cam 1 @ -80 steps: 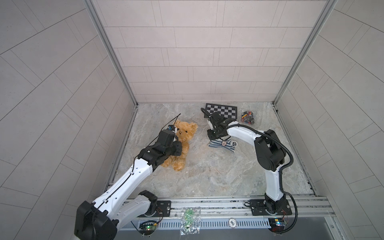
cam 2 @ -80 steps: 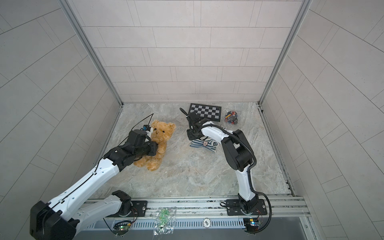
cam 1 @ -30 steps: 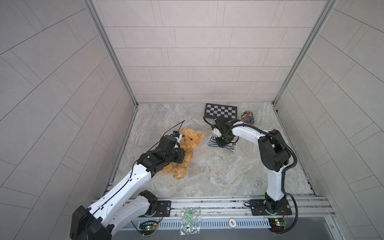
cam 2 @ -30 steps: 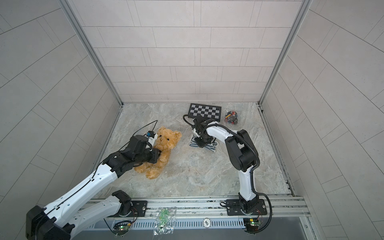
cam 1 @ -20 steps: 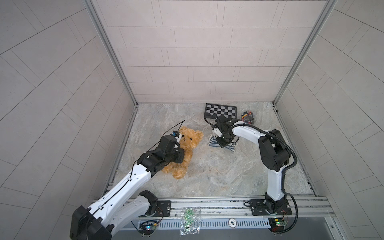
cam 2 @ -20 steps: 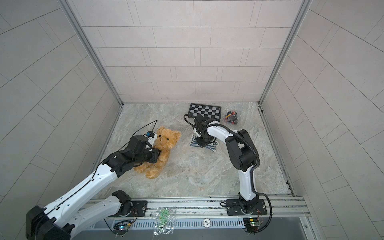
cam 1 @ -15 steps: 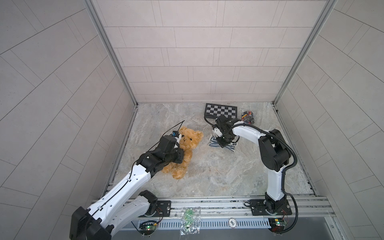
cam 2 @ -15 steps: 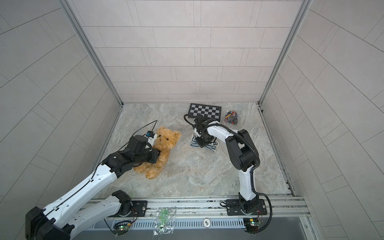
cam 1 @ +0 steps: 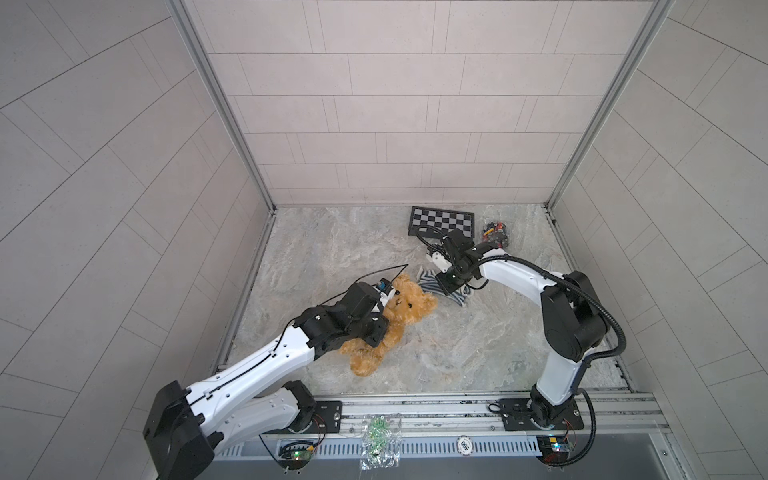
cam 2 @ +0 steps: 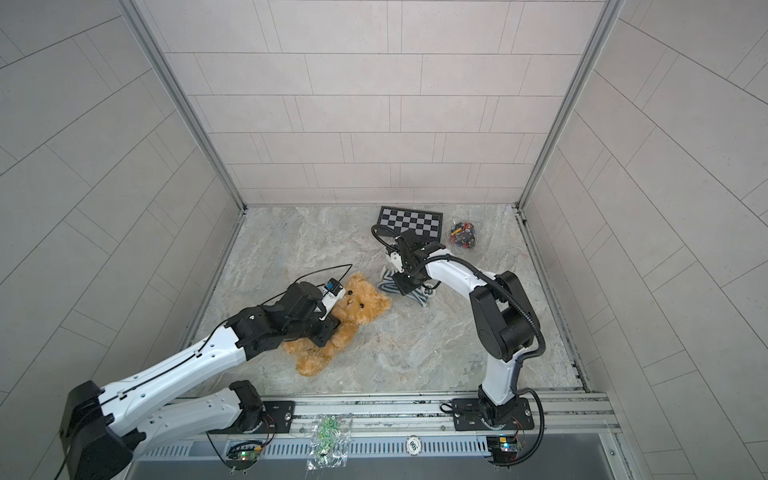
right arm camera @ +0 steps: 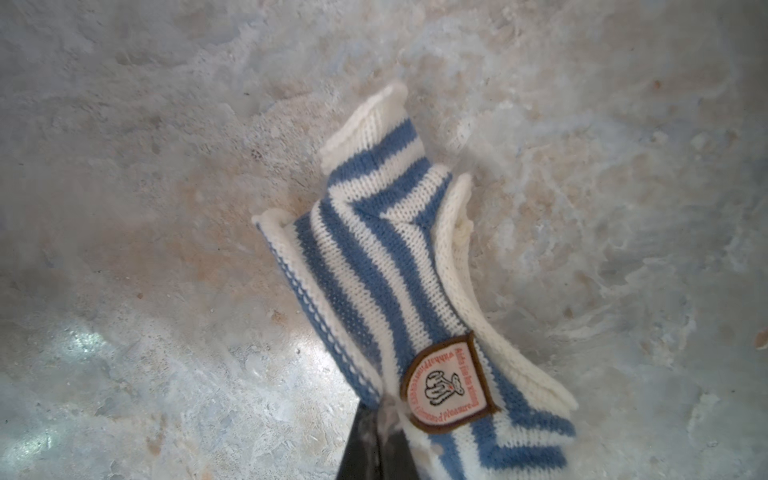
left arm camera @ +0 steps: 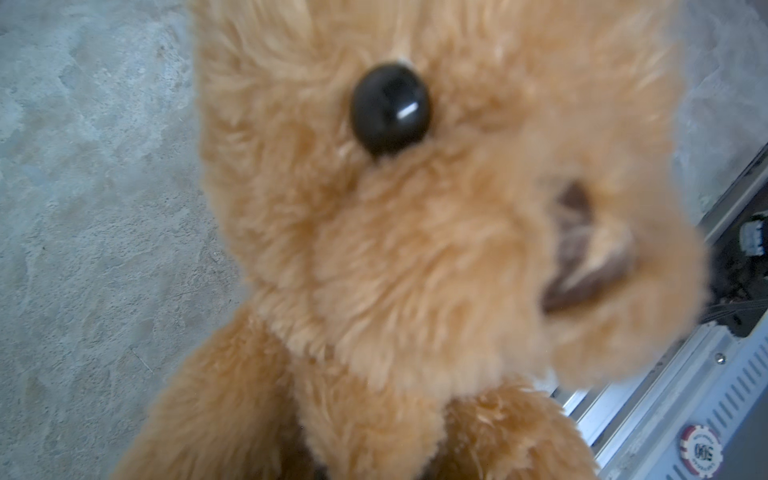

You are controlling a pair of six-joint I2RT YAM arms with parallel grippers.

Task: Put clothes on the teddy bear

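Not much can be ticked off yet. The teddy bear (cam 1: 401, 318) is bare: no sleeve on, nothing pulled over the head. It's laid on its back on the table (cam 1: 332, 249), left of the middle, face up, with its head pointed at the sweater (cam 1: 428, 286) and its feet toward the front rail. The sweater is bunched up just beside the bear's ear and isn't on the bear at all, as far as can be seen in both top views.

What does seem sorted is the grabbing. The right gripper (cam 1: 445, 287) is closed tight on the sweater, and in the right wrist view the striped knit (right arm camera: 399, 282) can be seen gathered up to the dark finger by the badge. The left gripper (cam 1: 376, 334) is nearly closed and pressed into the bear's chest by the arm, so a pinch of the bear is probably held, though the fingertips are buried in fur. So the whole dressing part is left: the hem has to be opened, then head and arms fed through.

Pose-wise, the left arm is stretched out low from its base, with the wrist laid over the bear's belly. The right arm is folded, elbow kept high, forearm reached back toward the middle, gripper tipped down onto the knit.
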